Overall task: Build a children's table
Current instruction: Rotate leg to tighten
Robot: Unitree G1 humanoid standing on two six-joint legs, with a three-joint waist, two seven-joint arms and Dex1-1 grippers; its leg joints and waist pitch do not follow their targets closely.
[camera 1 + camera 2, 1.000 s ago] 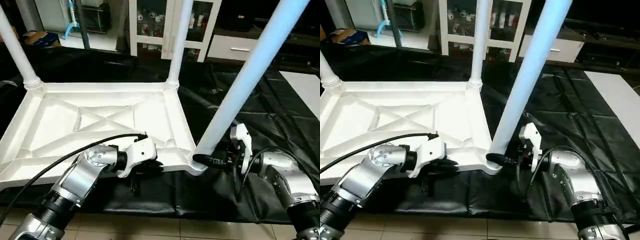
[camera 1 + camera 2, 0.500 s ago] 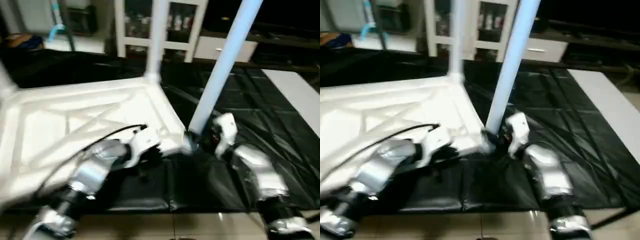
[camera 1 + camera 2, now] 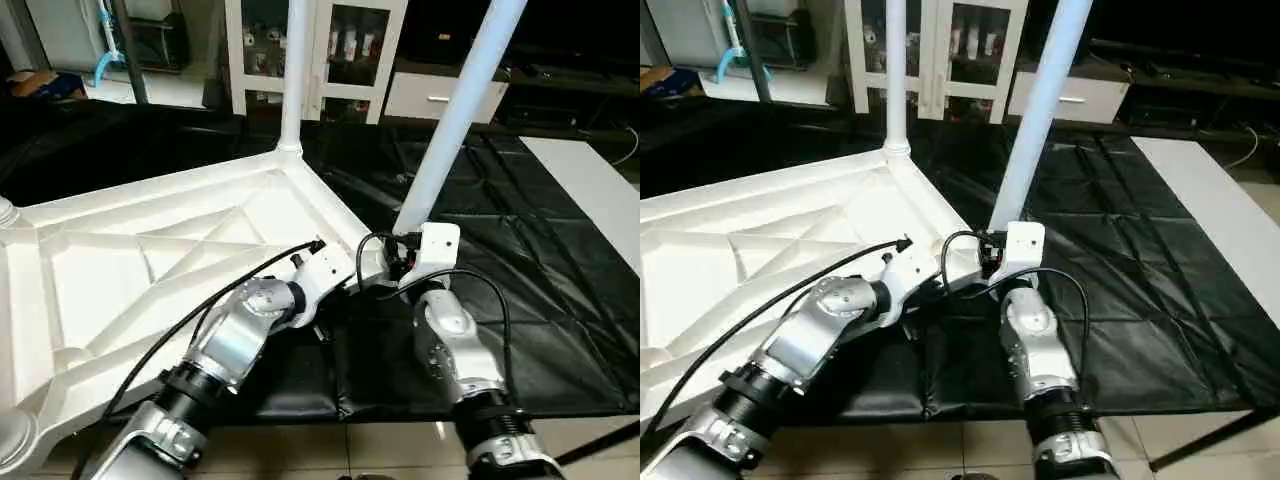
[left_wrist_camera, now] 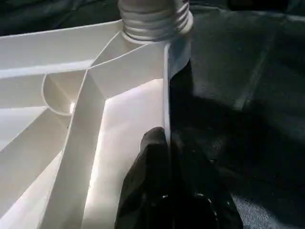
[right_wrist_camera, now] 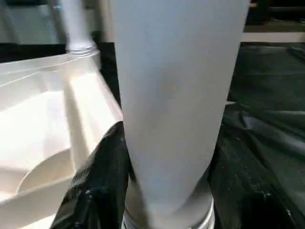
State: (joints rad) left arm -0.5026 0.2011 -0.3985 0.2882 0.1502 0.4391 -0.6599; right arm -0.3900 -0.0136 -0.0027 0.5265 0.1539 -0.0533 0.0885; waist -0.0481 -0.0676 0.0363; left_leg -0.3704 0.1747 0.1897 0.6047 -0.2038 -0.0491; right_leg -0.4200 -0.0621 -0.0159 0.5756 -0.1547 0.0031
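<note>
The children's table lies upside down: its white tabletop (image 3: 150, 250) shows its X-ribbed underside. One white leg (image 3: 292, 70) stands in the far corner socket. A second leg (image 3: 455, 110) rises from the near right corner, leaning slightly right. My right gripper (image 3: 395, 262) is at that leg's base, its black fingers (image 5: 97, 181) closed against the tube on either side. My left gripper (image 4: 166, 143) is shut on the tabletop's near rim wall, a short way from that corner. A third leg's base (image 3: 5, 212) shows at the left edge.
The black-covered work surface (image 3: 560, 300) spreads right of the tabletop. A white glass-door cabinet (image 3: 330, 50) stands behind it and a white surface (image 3: 600, 190) lies at the far right. Tiled floor (image 3: 380, 450) runs along the front edge. Black cables loop from both wrists.
The camera has swung, and the tabletop now lies askew in the picture, with the held leg nearer the middle. Both grippers keep their places on the rim and at the leg's base.
</note>
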